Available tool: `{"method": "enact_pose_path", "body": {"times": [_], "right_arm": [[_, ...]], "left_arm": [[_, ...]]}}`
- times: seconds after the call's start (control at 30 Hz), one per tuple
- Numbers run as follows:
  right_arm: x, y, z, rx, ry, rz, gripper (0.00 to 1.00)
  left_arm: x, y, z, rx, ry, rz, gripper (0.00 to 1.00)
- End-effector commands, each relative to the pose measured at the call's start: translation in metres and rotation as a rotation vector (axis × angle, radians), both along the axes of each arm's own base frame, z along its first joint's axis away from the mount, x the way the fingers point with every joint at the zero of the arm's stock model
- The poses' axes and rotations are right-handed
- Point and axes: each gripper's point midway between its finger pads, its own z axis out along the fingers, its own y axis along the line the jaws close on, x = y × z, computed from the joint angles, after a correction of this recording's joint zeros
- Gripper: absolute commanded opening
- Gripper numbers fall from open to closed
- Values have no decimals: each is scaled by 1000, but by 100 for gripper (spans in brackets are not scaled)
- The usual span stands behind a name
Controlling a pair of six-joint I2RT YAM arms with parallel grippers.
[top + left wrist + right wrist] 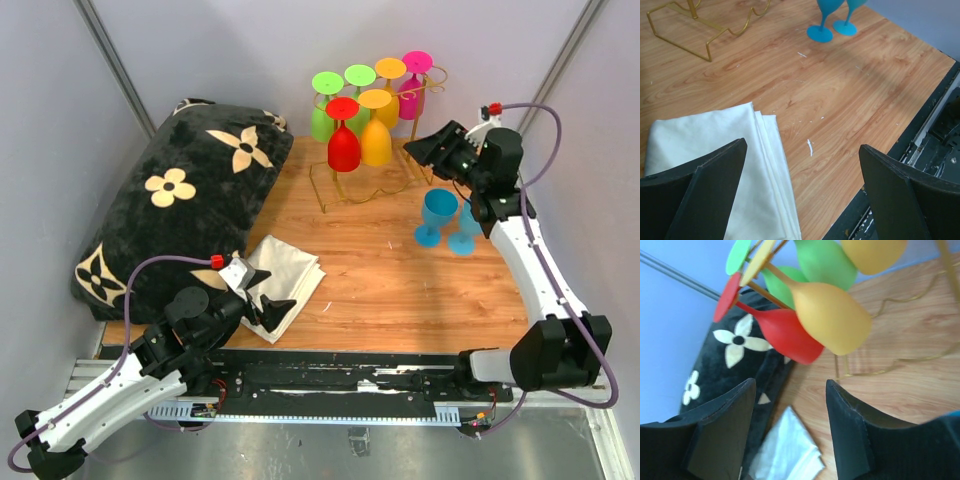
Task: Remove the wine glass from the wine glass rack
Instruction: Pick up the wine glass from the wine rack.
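Hovering low over folded cloth (285, 275) at near-left desk (380, 290) edge: left gripper (270, 307) spread wide, empty, arm folded low, parked clear of work. Mid-desk: two blue glasses (437, 212) upright, likely off rack already. Right arm stretched forward, right gripper (790, 385) raised to bowl height, fingers parted, empty, facing red glass (343, 148) and yellow glass (376, 140). Both hang foot-up on wine glass rack (708, 50), far centre.
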Motion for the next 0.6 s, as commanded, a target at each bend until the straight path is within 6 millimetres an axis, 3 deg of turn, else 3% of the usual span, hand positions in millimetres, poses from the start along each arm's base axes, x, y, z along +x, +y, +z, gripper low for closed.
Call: {"method": "enact_pose_path", "body": {"times": [0.0,0.3,0.4,0.57], "right_arm": [[19,15,44,121,-89,-81,60],[72,44,45,341,-11,-78,54],[80,57,45,373,11,-19,53],[84,53,43,381,7,-71,53]], "left_arm": [[-1,-1,12,-29,-21,-8,100],[-1,-1,10,-23,-23,-10,100],[-1,-1,9,-19,-23,-10,100],[0,1,8,-13,-23,0,100]]}}
